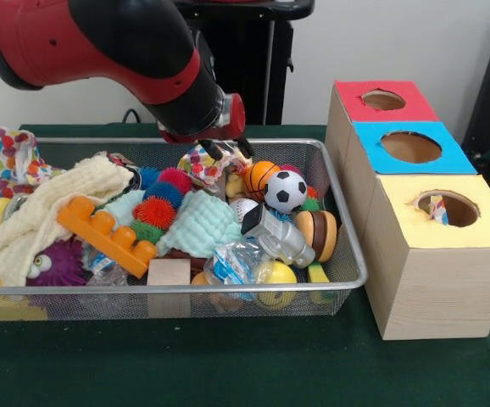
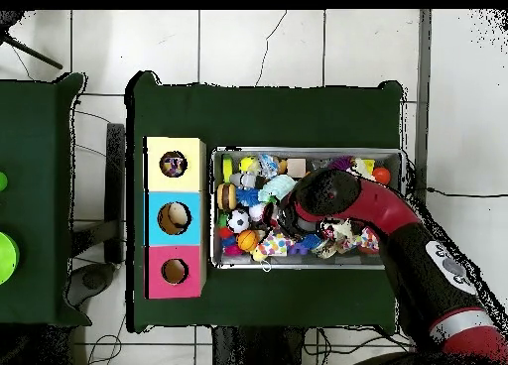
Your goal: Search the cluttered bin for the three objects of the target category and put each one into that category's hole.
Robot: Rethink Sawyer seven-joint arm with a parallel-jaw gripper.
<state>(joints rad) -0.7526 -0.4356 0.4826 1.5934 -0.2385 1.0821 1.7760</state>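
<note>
The wire mesh bin (image 1: pixel 228 287) sits on the green table, full of toys; it also shows in the overhead view (image 2: pixel 308 151). My gripper (image 1: pixel 230 150) is low over the bin's far side, partly open over a polka-dot cloth (image 1: pixel 201 165) that peaks up to it, also seen from overhead (image 2: pixel 275 245). A second polka-dot cloth (image 1: pixel 12 157) drapes over the bin's far left corner. A third polka-dot piece (image 1: pixel 438 208) pokes out of the yellow-surround hole (image 1: pixel 448 208) of the wood-grain box to the right of the bin. In the overhead view the gripper's fingers show beside the arm.
The blue-surround hole (image 1: pixel 410 147) and red-surround hole (image 1: pixel 383 100) lie behind the yellow one. In the bin are a cream waffle cloth (image 1: pixel 50 208), a mint waffle cloth (image 1: pixel 198 225), an orange brick (image 1: pixel 105 233), a soccer ball (image 1: pixel 286 191) and a wood block (image 1: pixel 169 273).
</note>
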